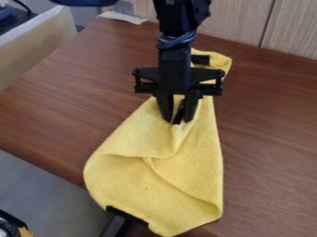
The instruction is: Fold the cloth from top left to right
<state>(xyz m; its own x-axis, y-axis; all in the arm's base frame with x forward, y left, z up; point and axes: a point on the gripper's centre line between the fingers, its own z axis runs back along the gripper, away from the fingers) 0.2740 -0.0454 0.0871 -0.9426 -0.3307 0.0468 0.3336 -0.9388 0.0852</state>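
With its broad end near 6 o'clock, black strip [127,216] at 7, yellow cloth [195,171] lies on wooden table [272,139], long axis running 6:30 to 12:30, narrow tip pointing far; gripper [177,121] just off centre toward 12, fingers nearly together, pinching a raised bit of cloth; black patch [200,59] at 1, far end

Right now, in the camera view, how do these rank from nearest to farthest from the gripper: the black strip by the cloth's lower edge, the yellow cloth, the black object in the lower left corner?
1. Yellow cloth: right at the gripper.
2. Black strip: cloth's lower left edge.
3. Black object: picture's lower left corner.
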